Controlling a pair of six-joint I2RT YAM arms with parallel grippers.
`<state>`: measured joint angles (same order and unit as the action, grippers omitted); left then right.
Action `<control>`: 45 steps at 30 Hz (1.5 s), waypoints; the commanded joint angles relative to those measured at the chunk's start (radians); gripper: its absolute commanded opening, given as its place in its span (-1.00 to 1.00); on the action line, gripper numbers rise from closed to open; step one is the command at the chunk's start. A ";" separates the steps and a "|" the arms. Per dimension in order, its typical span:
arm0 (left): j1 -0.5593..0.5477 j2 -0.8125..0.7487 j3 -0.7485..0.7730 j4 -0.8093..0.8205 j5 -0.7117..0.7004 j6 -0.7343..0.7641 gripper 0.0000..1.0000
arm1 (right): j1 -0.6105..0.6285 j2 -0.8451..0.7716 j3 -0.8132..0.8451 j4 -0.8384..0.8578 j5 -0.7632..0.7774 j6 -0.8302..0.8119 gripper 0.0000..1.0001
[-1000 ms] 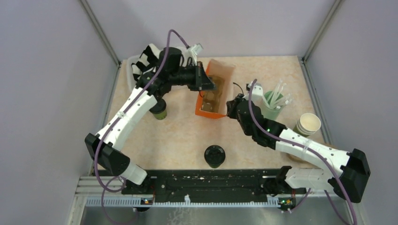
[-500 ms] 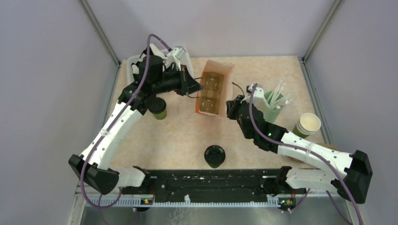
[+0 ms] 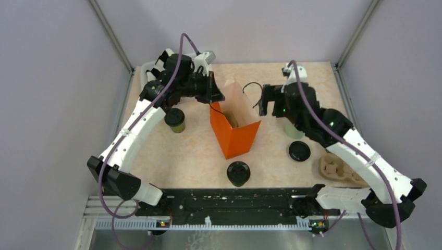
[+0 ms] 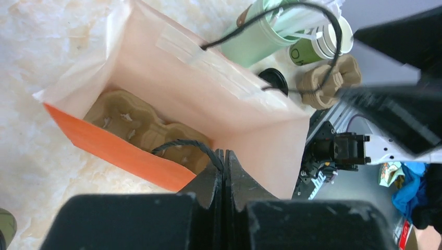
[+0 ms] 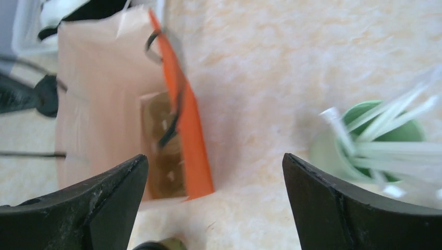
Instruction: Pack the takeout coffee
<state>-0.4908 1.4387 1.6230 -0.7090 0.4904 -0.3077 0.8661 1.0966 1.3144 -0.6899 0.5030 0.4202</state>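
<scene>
Two takeout coffee cups, dark green with black lids, stand on the table: one (image 3: 175, 120) under my left arm, one (image 3: 238, 173) near the front edge. Between them an orange paper bag (image 3: 235, 133) stands upright and open, with a cardboard cup carrier (image 4: 136, 124) at its bottom. My left gripper (image 3: 214, 95) (image 4: 225, 155) is shut on the bag's black cord handle (image 4: 183, 144) at the bag's left rim. My right gripper (image 3: 267, 105) (image 5: 213, 158) hangs open and empty just right of the bag (image 5: 99, 104), its other handle (image 3: 251, 87) loose.
A pale mint tumbler of white straws (image 5: 385, 140) (image 4: 259, 37) stands under my right arm. A loose black lid (image 3: 299, 151) and a second cardboard carrier (image 3: 333, 170) lie at the right. Stacked paper cups (image 4: 319, 46) stand to the right of the tumbler. A white bin (image 3: 148, 70) sits back left.
The bag, already upright before, now shows more of its orange side. My right gripper opened, let go of the bag and moved up and back to the right. My left gripper kept its hold.
</scene>
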 commanded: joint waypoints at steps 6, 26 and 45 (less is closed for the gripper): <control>0.005 0.067 0.185 -0.225 -0.120 -0.036 -0.46 | -0.118 0.304 0.424 -0.225 -0.182 -0.151 0.97; 0.004 0.341 0.411 -0.058 -0.140 0.075 -0.75 | 0.091 0.192 0.124 0.258 -0.342 0.381 -0.20; 0.005 0.028 0.414 -0.401 -0.410 0.003 0.97 | 0.182 -0.011 0.069 -0.369 -0.386 -0.023 0.97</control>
<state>-0.4877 1.5414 2.0777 -1.0122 0.1390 -0.2359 0.9791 1.0489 1.4250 -0.9199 0.2024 0.4133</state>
